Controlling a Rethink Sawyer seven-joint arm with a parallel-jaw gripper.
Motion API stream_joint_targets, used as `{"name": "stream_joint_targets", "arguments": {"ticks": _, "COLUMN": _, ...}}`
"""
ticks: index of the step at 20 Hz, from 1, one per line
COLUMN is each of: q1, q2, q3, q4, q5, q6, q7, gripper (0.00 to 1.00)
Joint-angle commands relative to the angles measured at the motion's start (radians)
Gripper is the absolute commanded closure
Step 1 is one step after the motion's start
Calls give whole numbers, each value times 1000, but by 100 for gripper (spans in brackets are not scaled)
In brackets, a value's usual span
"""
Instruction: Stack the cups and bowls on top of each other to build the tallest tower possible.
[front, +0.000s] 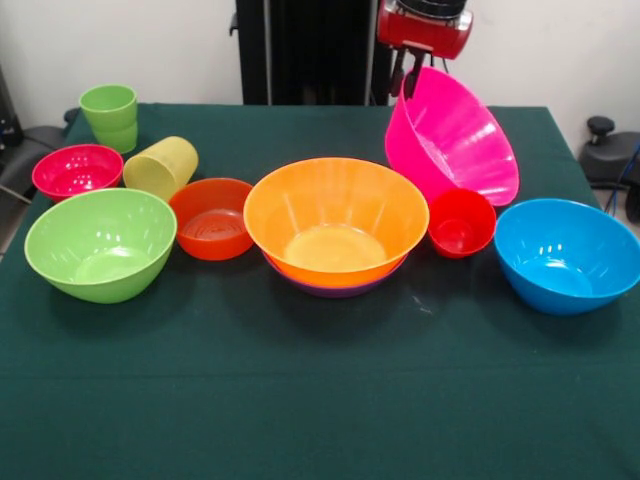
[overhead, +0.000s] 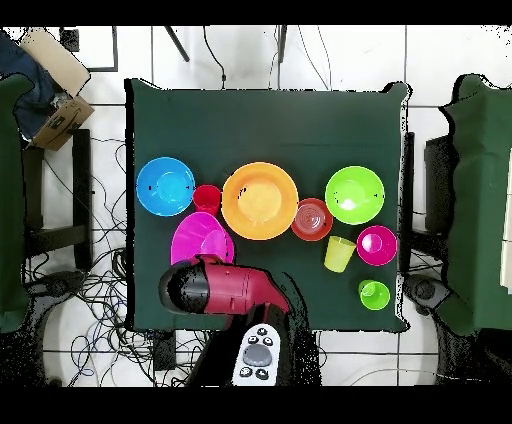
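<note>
Gripping glossy tapered pink bowl (front: 455, 140), hand (front: 408, 82).

Bowls: orange (front: 336, 220) over purple (front: 340, 288), pink (front: 452, 135), blue (front: 566, 254), lime (front: 101, 243), magenta (front: 77, 170); green cup (front: 110, 116); dark green cloth (front: 300, 400).

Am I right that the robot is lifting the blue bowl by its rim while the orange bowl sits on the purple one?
Not quite. The front view shows the gripper holding the pink bowl by its rim, tilted above the table. The blue bowl rests on the cloth, untouched. The orange bowl does sit in the purple one.
</note>
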Motion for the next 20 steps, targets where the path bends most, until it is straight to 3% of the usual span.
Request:
{"name": "stream_joint_targets", "arguments": {"ticks": 1, "q1": -20, "q2": -20, "q3": 87, "q4": -58, "q5": 37, "q6": 116, "q7": 107, "gripper": 100}}
{"name": "stream_joint_targets", "arguments": {"ticks": 13, "q1": -28, "q2": -90, "q3": 83, "q4": -76, "q5": 45, "q6": 244, "q7": 93, "gripper": 100}}
{"name": "stream_joint_targets", "arguments": {"ticks": 20, "q1": -30, "q2": -106, "q3": 86, "q4": -82, "q5": 52, "q6": 270, "q7": 99, "gripper": 100}}
